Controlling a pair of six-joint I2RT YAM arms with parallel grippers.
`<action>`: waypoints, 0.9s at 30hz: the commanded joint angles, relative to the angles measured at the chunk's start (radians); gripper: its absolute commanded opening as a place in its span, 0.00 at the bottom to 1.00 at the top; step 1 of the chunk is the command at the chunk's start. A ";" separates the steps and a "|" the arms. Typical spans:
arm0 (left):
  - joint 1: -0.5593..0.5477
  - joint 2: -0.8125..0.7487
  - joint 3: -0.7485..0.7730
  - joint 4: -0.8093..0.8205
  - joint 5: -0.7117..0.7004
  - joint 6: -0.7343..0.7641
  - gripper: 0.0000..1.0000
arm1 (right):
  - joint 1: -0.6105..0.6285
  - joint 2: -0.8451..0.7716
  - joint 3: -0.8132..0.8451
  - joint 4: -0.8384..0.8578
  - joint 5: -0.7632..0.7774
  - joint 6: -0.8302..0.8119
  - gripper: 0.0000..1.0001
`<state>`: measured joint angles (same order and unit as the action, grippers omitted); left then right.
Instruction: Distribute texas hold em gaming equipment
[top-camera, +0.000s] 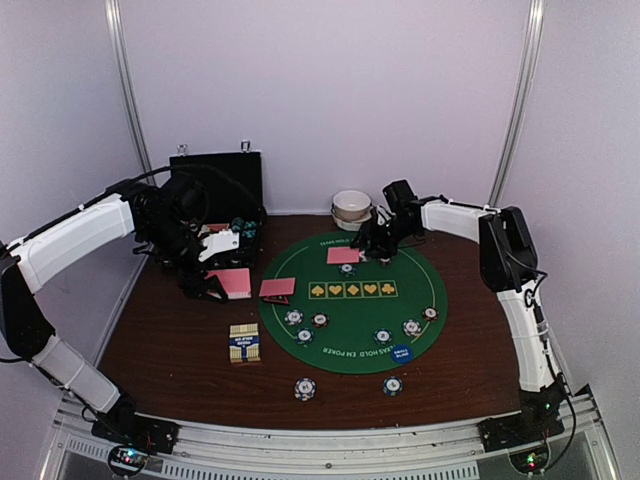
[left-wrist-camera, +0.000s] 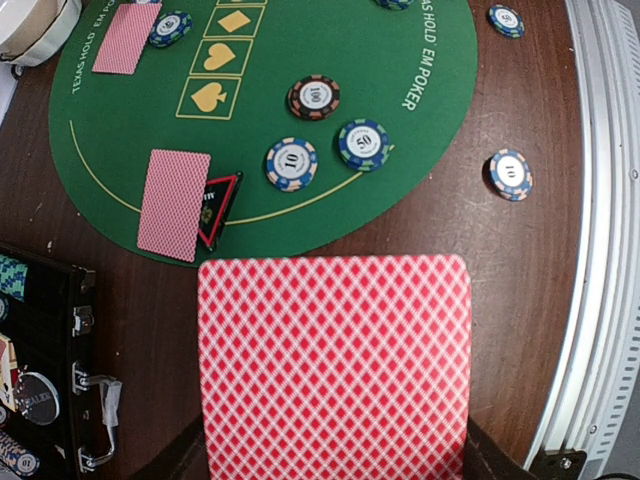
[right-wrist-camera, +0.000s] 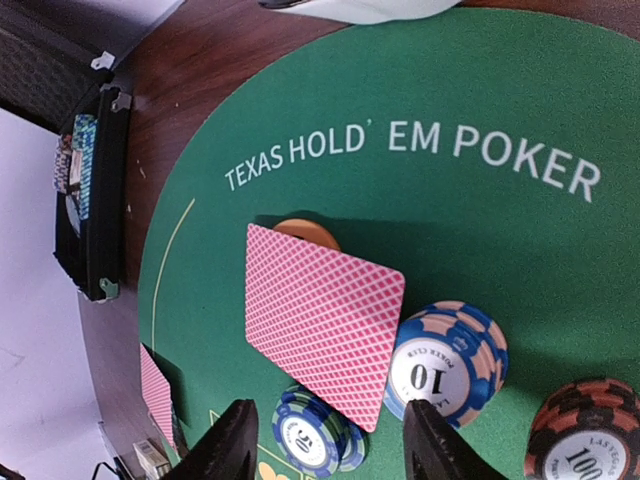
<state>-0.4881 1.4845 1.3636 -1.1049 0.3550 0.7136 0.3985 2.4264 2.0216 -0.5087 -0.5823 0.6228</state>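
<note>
I see right gripper (right-wrist-camera: 335, 450) half open, empty; pink card (right-wrist-camera: 325, 335) at its 12 o'clock. Left gripper (left-wrist-camera: 335, 468) clamps deck of cards.

Dark brown wooden table (top-camera: 180, 350) seen from above. A round green felt mat (top-camera: 350, 312), printed "Texas Hold'em Poker", lies flat on it, right of centre. An open black hinged case (top-camera: 215, 175) stands at the back left, its lid upright. Stacked white bowls (top-camera: 351, 207) sit just behind the mat's far edge. A small tan and blue box (top-camera: 244, 343) lies just left of the mat. One striped poker chip (top-camera: 305, 388) and a second chip (top-camera: 393, 385) lie apart on bare wood near the front edge.
</note>
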 joint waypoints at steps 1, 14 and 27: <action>-0.003 -0.007 0.022 0.001 0.015 0.013 0.00 | 0.000 -0.112 0.022 -0.053 0.058 -0.047 0.58; -0.003 -0.014 0.022 0.002 0.010 0.010 0.00 | 0.045 -0.282 -0.077 -0.109 0.110 -0.093 1.00; -0.003 -0.017 0.023 0.002 0.008 0.003 0.00 | 0.227 -0.551 -0.482 0.339 -0.096 0.202 1.00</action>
<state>-0.4881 1.4845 1.3636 -1.1091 0.3523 0.7132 0.5819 1.9739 1.6707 -0.4259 -0.5766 0.6613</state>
